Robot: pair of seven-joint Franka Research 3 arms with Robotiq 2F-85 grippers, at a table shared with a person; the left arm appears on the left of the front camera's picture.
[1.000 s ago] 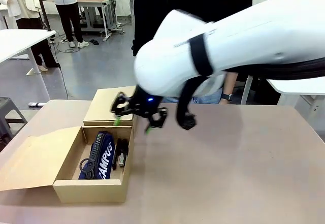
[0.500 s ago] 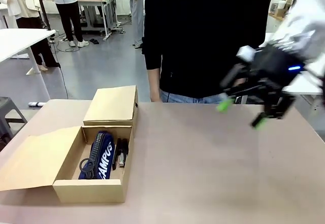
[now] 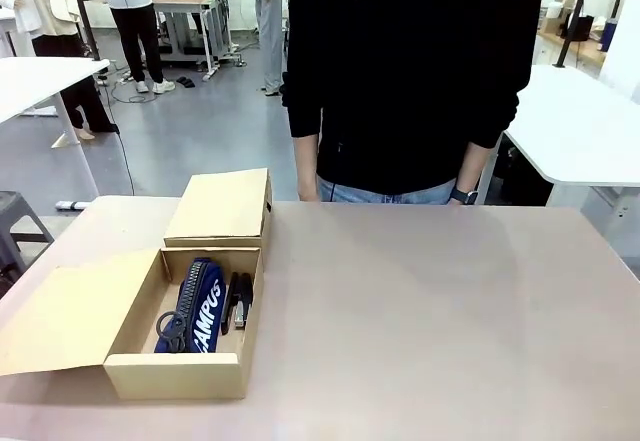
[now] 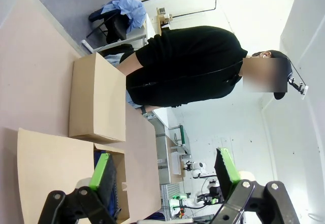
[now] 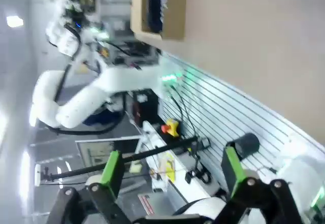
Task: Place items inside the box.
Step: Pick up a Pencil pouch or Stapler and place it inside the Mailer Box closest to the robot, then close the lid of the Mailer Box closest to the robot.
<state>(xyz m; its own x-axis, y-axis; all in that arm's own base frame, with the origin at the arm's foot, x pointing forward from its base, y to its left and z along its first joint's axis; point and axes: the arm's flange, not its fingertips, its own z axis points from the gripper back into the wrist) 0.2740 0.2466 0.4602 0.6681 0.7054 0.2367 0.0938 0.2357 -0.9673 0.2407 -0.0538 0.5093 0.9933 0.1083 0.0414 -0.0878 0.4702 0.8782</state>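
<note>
Hanging spread and empty, the left hand (image 4: 165, 170) looks out across the table.

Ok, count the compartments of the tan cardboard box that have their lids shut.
1. The small far compartment of the tan corrugated cardboard box is covered by its flap. The larger near compartment stands open, flap folded out to the picture's left, navy "CAMPUS" pouch inside.

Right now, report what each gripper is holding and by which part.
Nothing is held. The left gripper stands open with nothing between its green pads, and the right gripper is open and empty too.
</note>
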